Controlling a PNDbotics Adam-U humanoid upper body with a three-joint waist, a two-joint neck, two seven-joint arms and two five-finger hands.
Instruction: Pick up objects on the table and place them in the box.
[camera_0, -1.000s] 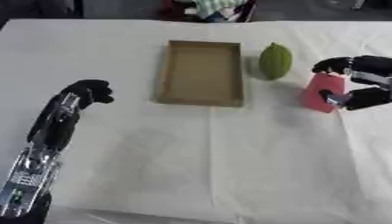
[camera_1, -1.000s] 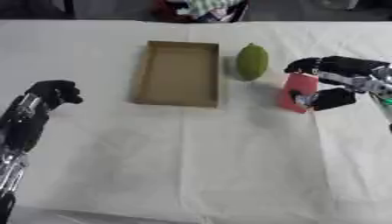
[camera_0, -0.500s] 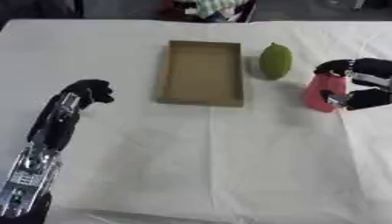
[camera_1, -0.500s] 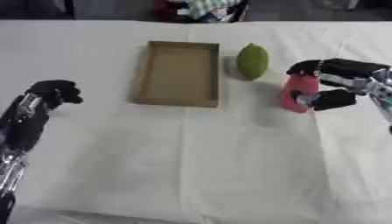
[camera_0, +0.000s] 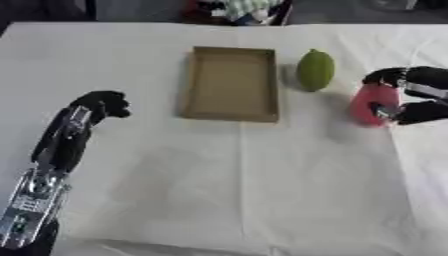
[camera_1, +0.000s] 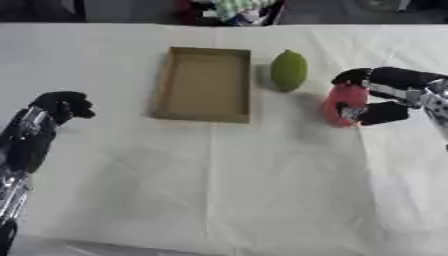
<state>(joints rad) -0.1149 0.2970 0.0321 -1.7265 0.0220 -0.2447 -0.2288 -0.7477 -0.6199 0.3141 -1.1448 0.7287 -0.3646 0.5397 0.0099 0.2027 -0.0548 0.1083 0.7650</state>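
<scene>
A shallow cardboard box lies on the white cloth at the upper middle, with nothing visible inside. Just right of it rests a green, lemon-shaped fruit. Further right stands a pink-red object, and my right hand is shut on it, fingers over its top and thumb under its lower side. My left hand hangs at the left with its fingers curled, holding nothing, well away from the box.
The white cloth covers the table, with a crease running down its middle. Some colourful clutter sits beyond the far edge.
The pink-red object has tipped and shifted slightly in my right hand's grasp, away from the fruit. My left arm has not moved.
</scene>
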